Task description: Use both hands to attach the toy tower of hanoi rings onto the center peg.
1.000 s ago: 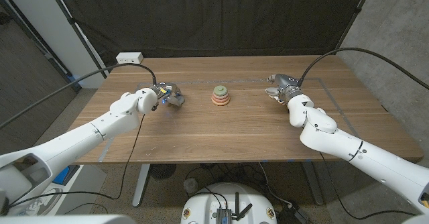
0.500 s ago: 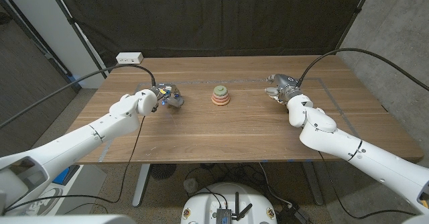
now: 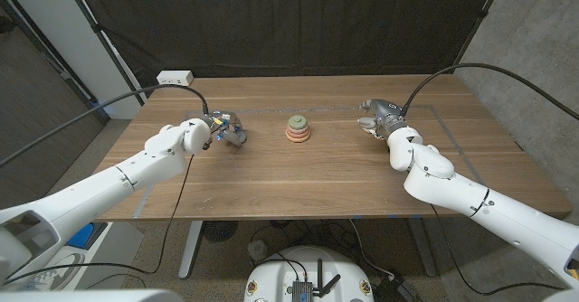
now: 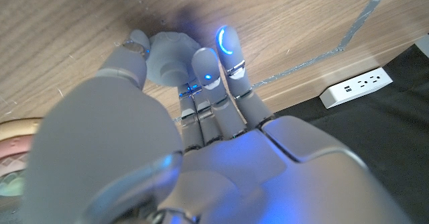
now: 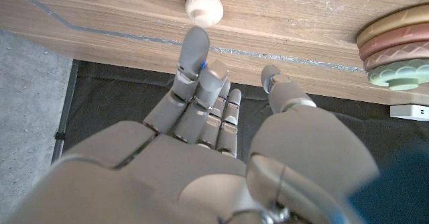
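Rings (image 3: 298, 129): stacked on the peg, table (image 3: 298, 180) centre, between both hands.
Left hand (image 3: 226, 130): left of stack; left wrist view shows fingers pinching a grey knob-shaped piece (image 4: 171, 58), likely next to go on.
Right hand (image 3: 375, 117): right of stack, fingers spread, holding nothing.
Cap (image 5: 204, 5): small white knob just beyond right fingertips, plain in right wrist view.

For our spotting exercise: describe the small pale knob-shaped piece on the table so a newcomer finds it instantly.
Start at the wooden table and find the stack of pastel rings at its middle. Go toward the robot's right hand; the small cream rounded knob-shaped piece lies just beyond its fingertips. Unlike the stacked rings, it lies alone.
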`<state>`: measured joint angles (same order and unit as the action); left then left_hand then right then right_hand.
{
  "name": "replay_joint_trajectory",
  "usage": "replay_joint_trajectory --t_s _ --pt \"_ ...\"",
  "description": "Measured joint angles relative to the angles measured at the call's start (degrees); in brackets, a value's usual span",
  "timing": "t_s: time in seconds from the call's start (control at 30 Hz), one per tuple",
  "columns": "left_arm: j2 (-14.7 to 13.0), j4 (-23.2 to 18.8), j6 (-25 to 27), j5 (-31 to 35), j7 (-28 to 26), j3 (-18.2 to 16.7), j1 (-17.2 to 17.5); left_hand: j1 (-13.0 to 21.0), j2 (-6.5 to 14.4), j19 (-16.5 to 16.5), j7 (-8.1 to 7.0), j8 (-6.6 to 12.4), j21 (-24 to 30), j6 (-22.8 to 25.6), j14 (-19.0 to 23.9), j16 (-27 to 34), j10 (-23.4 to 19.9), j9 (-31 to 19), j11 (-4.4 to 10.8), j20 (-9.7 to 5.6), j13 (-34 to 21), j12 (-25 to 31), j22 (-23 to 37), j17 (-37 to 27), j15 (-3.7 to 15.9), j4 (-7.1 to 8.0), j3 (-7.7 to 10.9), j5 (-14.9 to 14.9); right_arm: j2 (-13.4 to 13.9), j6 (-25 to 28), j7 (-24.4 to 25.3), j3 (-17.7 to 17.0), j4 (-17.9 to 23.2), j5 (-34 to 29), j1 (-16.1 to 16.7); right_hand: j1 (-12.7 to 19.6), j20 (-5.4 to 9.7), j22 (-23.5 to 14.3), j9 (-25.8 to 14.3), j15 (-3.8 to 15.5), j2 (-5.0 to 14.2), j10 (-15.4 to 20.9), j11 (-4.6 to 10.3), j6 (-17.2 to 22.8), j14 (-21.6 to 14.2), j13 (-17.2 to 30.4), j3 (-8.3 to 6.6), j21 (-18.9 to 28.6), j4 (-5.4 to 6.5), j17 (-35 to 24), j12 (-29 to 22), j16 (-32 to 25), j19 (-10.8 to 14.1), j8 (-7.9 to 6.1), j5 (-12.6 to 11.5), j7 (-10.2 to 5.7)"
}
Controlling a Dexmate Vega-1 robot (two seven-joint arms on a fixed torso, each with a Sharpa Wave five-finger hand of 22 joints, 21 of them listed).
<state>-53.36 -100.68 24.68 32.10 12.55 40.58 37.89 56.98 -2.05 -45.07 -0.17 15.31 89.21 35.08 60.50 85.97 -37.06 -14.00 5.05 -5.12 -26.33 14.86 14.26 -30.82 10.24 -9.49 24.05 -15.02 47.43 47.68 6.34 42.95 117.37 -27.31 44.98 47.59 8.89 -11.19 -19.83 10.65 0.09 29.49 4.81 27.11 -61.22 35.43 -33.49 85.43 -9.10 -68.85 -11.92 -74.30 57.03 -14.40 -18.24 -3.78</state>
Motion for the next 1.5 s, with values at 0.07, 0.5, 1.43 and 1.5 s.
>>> replay_joint_trajectory --t_s 0.07,0.5,1.43,1.5 --pt "-0.23 -0.47 0.12 -0.08 0.18 -0.27 -0.11 -0.06 0.07 0.00 0.00 -0.05 0.00 0.00 0.00 0.00 0.20 0.00 0.20 0.00 -0.12 -0.07 0.00 -0.13 0.00 0.00 0.00 -0.06 0.05 0.16 -0.10 0.01 0.14 -0.01 0.00 0.00 0.00 0.00 0.00 0.00 0.00 0.00 0.00 0.00 0.00 0.00 0.23 0.00 -0.23 0.00 0.00 0.00 0.00 0.00 0.00 0.00" --pt "-1.37 -3.14 0.93 0.13 1.77 -1.18 -0.75 0.19 0.57 0.00 -0.01 -0.49 0.00 -0.01 -0.01 -0.44 0.21 -0.03 0.21 0.00 -0.54 -0.35 0.00 -0.67 0.00 -0.01 -0.01 -0.06 0.23 0.81 -0.42 0.11 0.60 0.07 0.00 -0.54 0.00 -0.04 0.00 0.41 0.54 0.00 0.00 0.00 -1.05 0.00 0.23 0.43 -0.23 -0.64 0.00 -0.41 0.00 0.00 0.00 0.00" --pt "-2.98 -8.10 2.72 0.81 7.66 -2.88 -2.75 0.73 1.09 0.01 -0.56 -0.94 0.00 0.54 -0.01 -1.50 -0.38 -0.85 -0.16 0.00 -1.37 -1.23 0.27 -1.29 -0.01 -0.01 -0.03 -0.68 0.50 1.02 -0.23 0.08 0.87 0.77 0.06 -0.53 0.01 0.01 -0.27 0.41 0.53 0.62 0.02 0.22 -1.03 0.00 0.22 0.43 -0.23 -0.48 0.00 -0.40 0.01 0.00 -0.23 0.22" --pt "-3.02 -8.29 2.68 0.70 7.77 -3.04 -2.85 0.73 1.09 0.01 -0.74 -0.94 0.00 0.73 -0.01 -1.50 -0.39 -1.01 -0.16 0.00 -1.37 -1.24 0.27 -1.30 -0.01 -0.02 -0.03 -0.68 0.54 1.08 -0.18 0.06 0.92 0.81 0.13 -0.53 0.01 0.01 -0.27 0.41 0.53 0.62 0.02 0.21 -1.03 0.00 0.23 0.43 -0.23 -0.50 0.00 -0.40 0.01 0.00 -0.23 0.21"
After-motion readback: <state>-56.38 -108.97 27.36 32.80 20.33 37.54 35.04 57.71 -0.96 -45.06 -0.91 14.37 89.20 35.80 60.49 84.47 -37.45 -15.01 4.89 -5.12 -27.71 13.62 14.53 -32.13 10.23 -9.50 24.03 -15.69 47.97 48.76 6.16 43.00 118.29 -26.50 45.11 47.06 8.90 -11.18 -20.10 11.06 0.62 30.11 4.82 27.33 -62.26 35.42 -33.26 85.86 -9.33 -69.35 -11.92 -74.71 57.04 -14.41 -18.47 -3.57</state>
